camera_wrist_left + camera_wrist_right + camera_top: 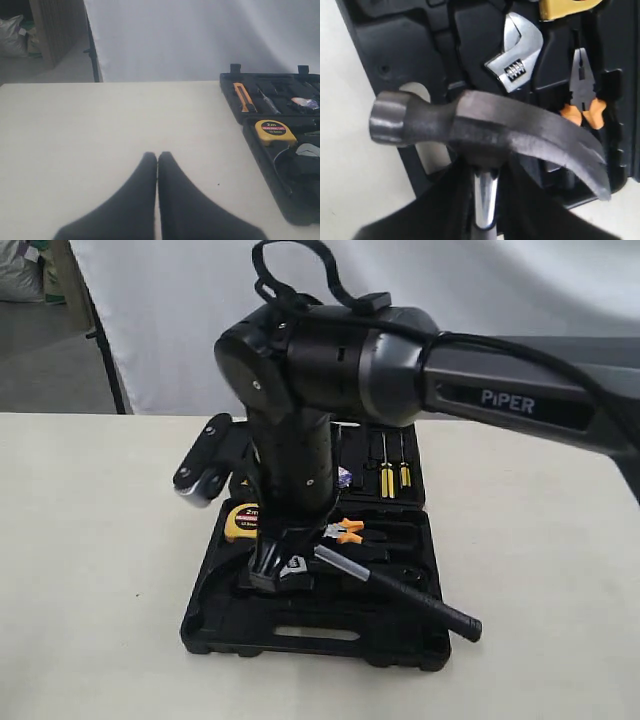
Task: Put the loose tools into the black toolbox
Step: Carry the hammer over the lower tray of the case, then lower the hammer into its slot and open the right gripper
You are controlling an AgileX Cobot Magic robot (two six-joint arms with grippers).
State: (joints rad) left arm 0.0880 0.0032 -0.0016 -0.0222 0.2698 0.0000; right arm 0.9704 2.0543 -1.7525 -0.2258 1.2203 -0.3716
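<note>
The arm [510, 400] reads "PiPER"; the yellow tape measure [272, 131] reads "2m".

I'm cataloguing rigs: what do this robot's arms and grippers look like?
The right arm is black with a grey band, white PiPER lettering and a looped black cable. The left gripper and right gripper have tapered black fingers.

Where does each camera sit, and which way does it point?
Exterior: off the arms, facing the open black toolbox; the right arm reaches over it.
Left wrist: on the left arm, looking across the table past the shut left gripper.
Right wrist: on the right arm, looking down past the right gripper, shut on the hammer, into the toolbox.
Shared: exterior and right wrist both show hammer and wrench.
</note>
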